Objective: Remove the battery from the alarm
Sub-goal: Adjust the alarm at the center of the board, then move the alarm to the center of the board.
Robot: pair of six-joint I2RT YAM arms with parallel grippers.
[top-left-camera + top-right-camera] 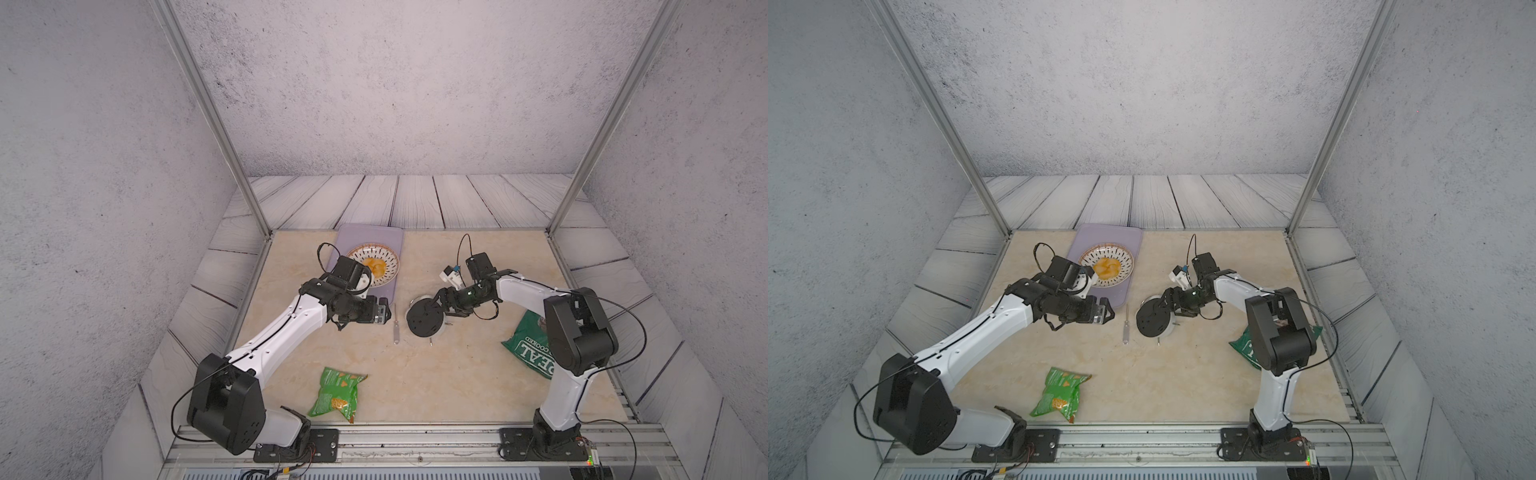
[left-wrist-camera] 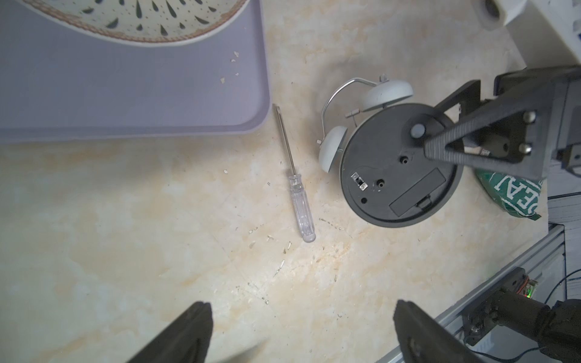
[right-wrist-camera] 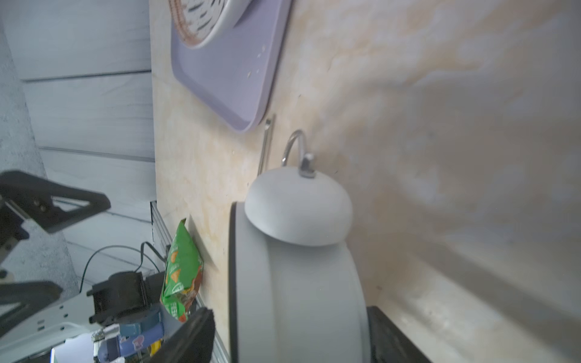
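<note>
Hovering off the near corner of the lilac tray [image 1: 388,243], the left gripper [image 1: 387,309] has its jaws spread wide, holding nothing. Just right, the clear-handled screwdriver [image 1: 396,324] lies flat. Next, the alarm [image 1: 424,322] sits mid-table, black back up, battery cover [image 2: 418,191] shut. The right gripper [image 1: 436,305] straddles its rim, jaws apart, a gap showing on one side.

I see white shells and black joint housings on my left arm [image 1: 282,332] and right arm [image 1: 521,286], black cables [image 1: 173,411] trailing. The right gripper [image 1: 434,305] has fingers [image 2: 490,138] that seem to be triangular black frames with silver screws [image 2: 531,115].
</note>
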